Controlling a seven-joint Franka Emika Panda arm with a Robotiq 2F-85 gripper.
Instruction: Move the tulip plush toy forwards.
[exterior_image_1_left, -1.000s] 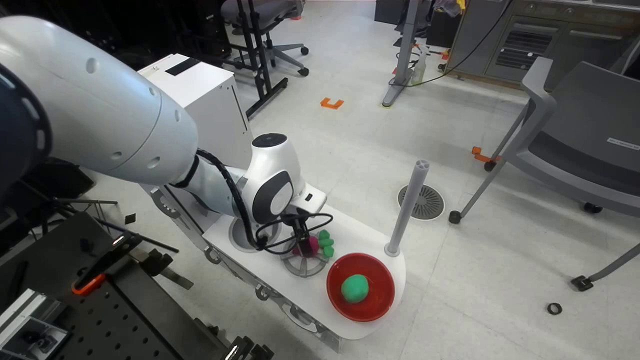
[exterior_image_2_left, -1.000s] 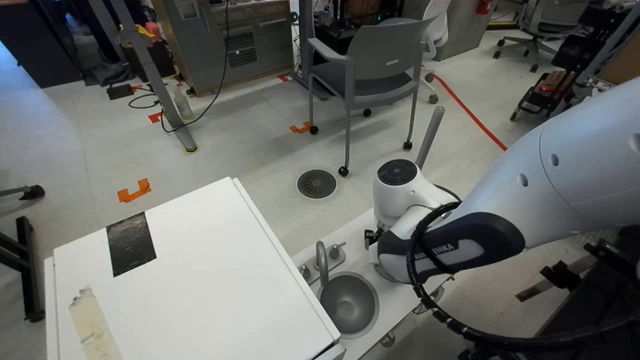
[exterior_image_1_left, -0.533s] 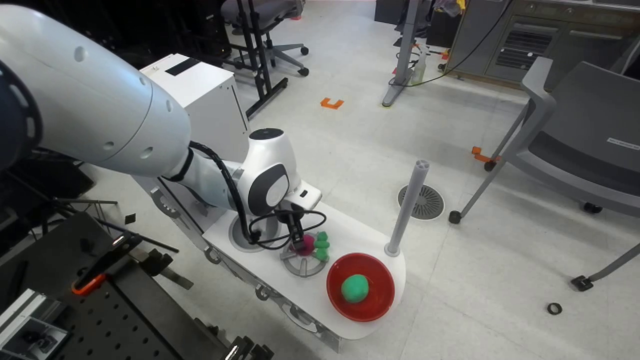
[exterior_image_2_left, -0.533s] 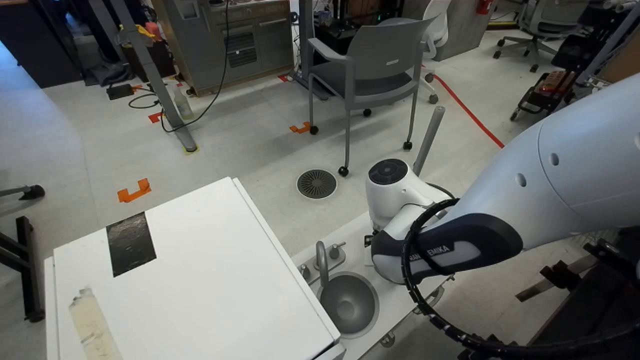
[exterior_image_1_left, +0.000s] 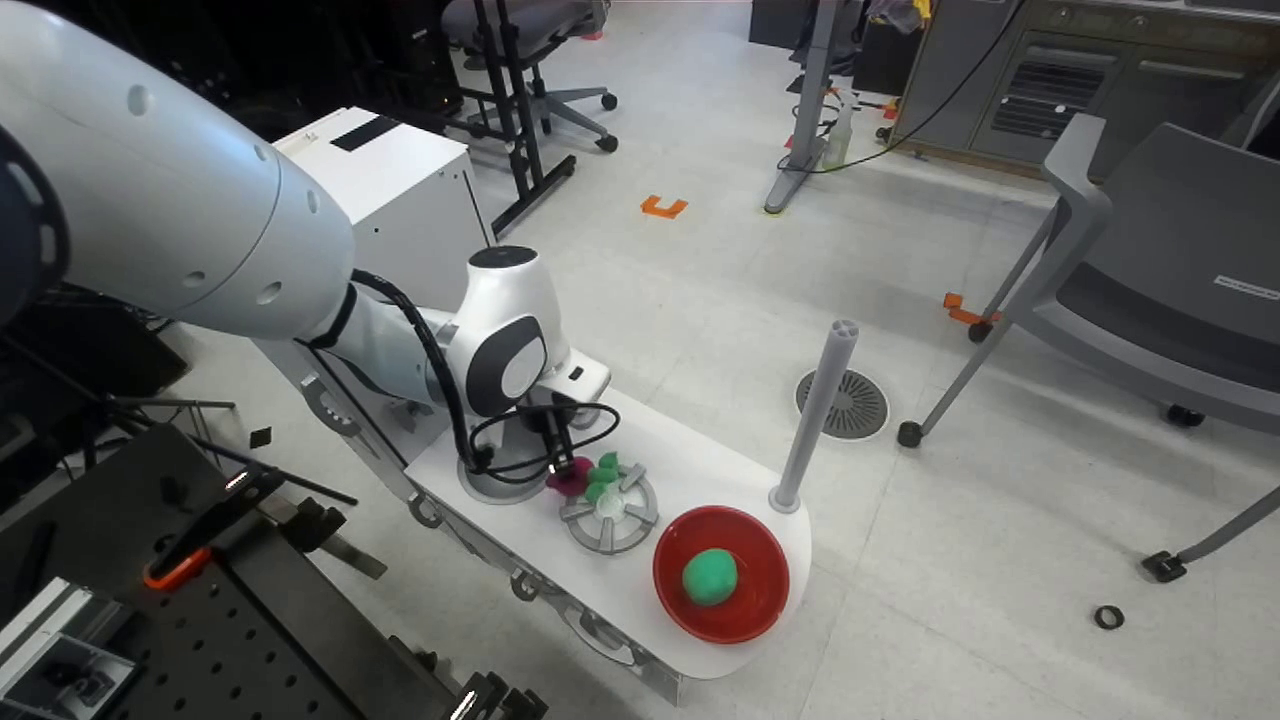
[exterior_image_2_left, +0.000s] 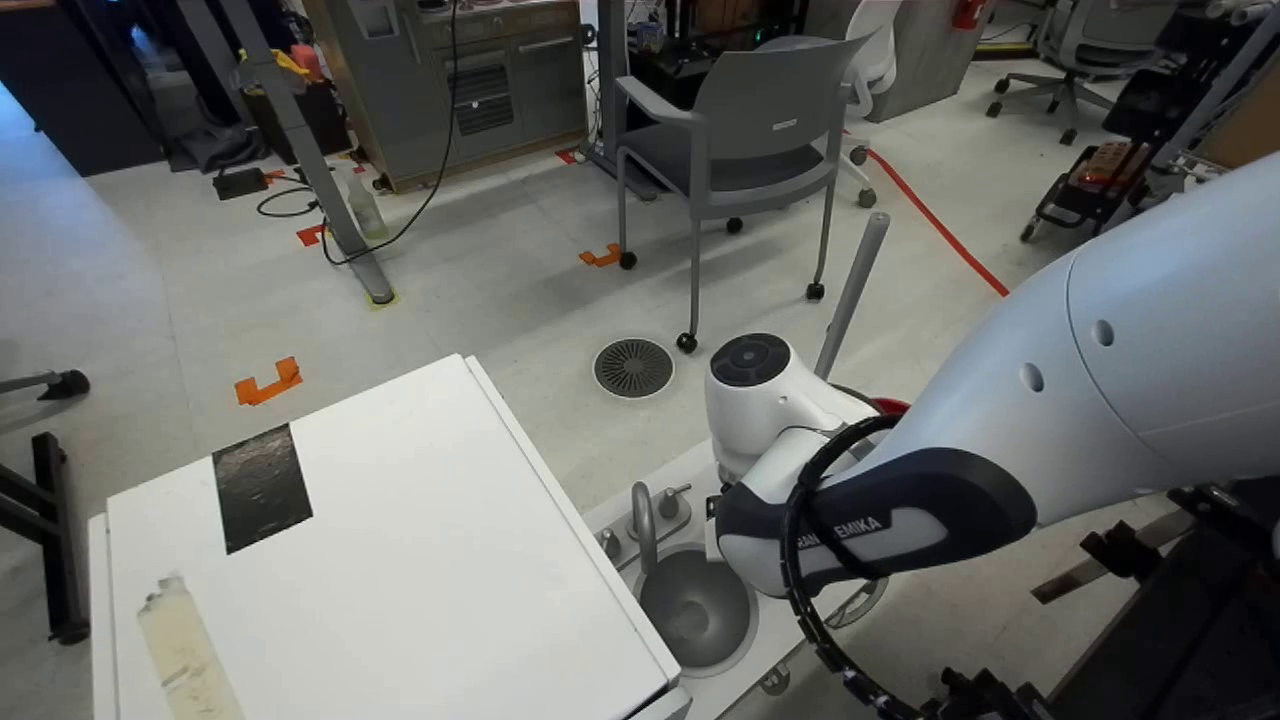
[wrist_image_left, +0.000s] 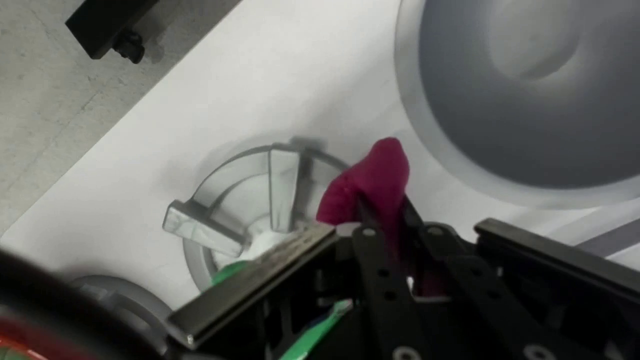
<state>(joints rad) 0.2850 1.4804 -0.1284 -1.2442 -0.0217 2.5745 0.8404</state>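
Near a post (exterior_image_1_left: 814, 418) on the tabletop's edge (exterior_image_1_left: 700, 450), the red bowl (exterior_image_1_left: 760, 570) holds a ball (exterior_image_1_left: 710, 577); our gripper (wrist_image_left: 389, 215) pinches the tulip (wrist_image_left: 384, 167).

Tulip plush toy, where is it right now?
In the wrist view, the tulip plush toy's magenta head is just right of centre, pinched in the gripper, between the grey burner and the sink.
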